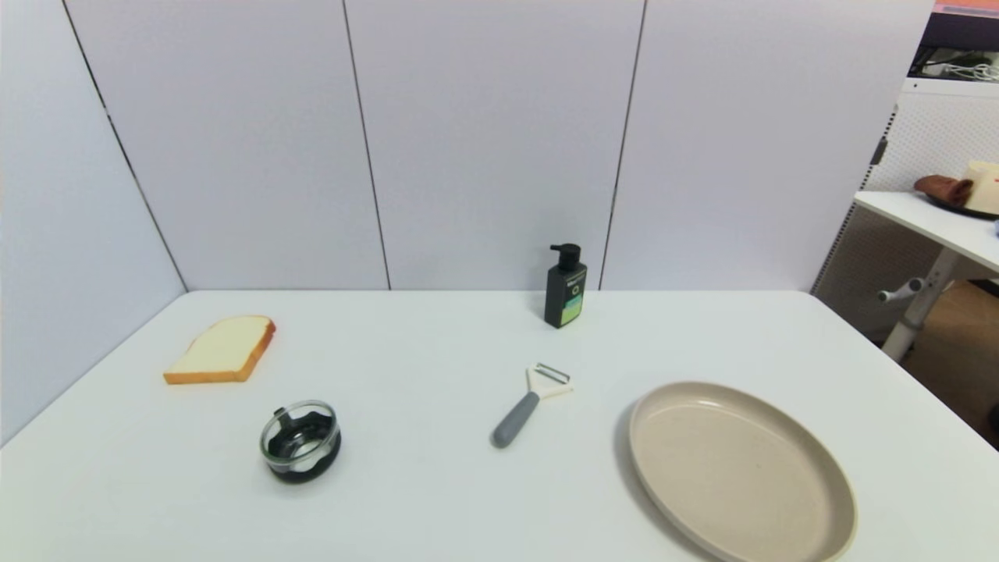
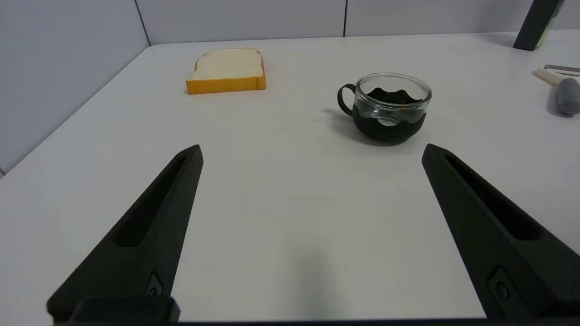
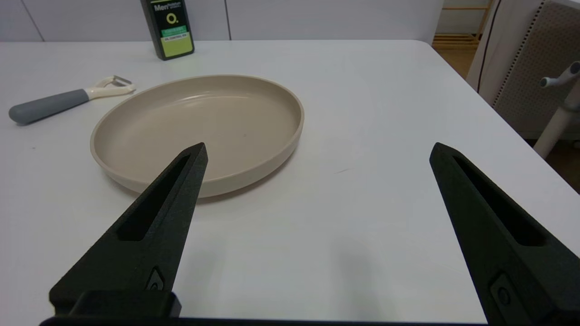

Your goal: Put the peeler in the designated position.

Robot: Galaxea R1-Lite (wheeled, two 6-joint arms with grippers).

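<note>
The peeler (image 1: pixel 527 403) lies flat near the table's middle, grey handle toward me and to the left, cream forked head and blade pointing away. It also shows in the right wrist view (image 3: pixel 68 99) beside the plate, and its end shows in the left wrist view (image 2: pixel 564 88). Neither arm appears in the head view. My left gripper (image 2: pixel 312 151) hovers open over bare tabletop short of the glass cup, holding nothing. My right gripper (image 3: pixel 319 149) is open too, low over the table at the near edge of the plate. The designated position carries no mark on the white tabletop.
A large beige plate (image 1: pixel 663 468) sits right of the peeler. A glass cup with a black base (image 1: pixel 300 439) stands to the front left, a bread slice (image 1: pixel 222 350) at the far left, a dark pump bottle (image 1: pixel 565 287) by the back wall. The table's right edge (image 1: pixel 897 367) drops off.
</note>
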